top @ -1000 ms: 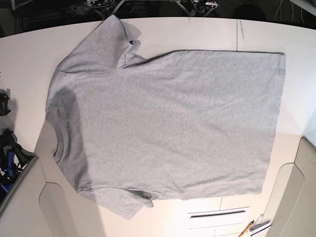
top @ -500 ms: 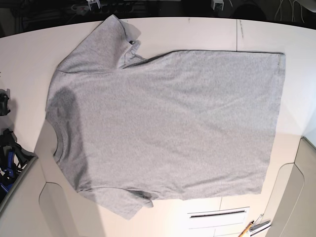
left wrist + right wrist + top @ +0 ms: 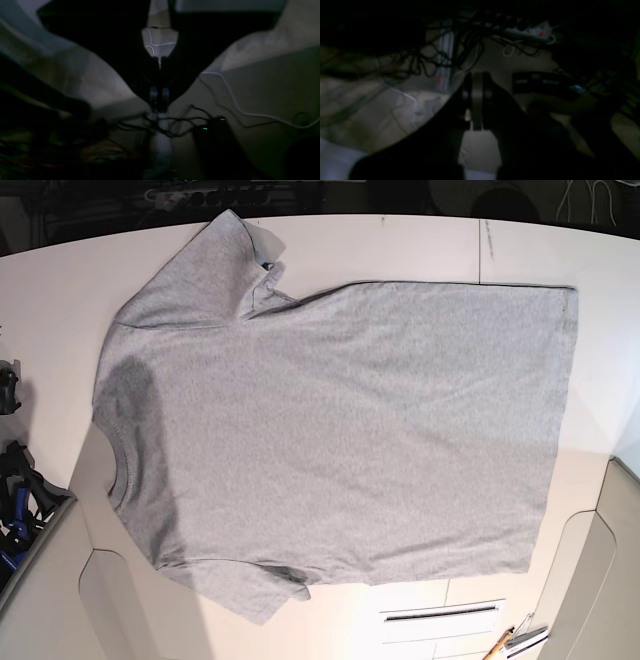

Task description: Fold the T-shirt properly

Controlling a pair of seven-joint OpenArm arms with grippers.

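Before me the grey T-shirt (image 3: 340, 430) lies spread on the desk (image 3: 70, 280), neckline toward my right side; away from it, my left end effector (image 3: 160, 100) and my right end effector (image 3: 477, 102) are both closed, fingertips together, gripping nothing

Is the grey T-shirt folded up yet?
No, the T-shirt is spread out. Its body lies wide across the table, with both sleeves sticking out.

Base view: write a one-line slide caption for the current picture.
A grey T-shirt lies spread out, unfolded, on a pale table, its neckline toward the picture's left edge.
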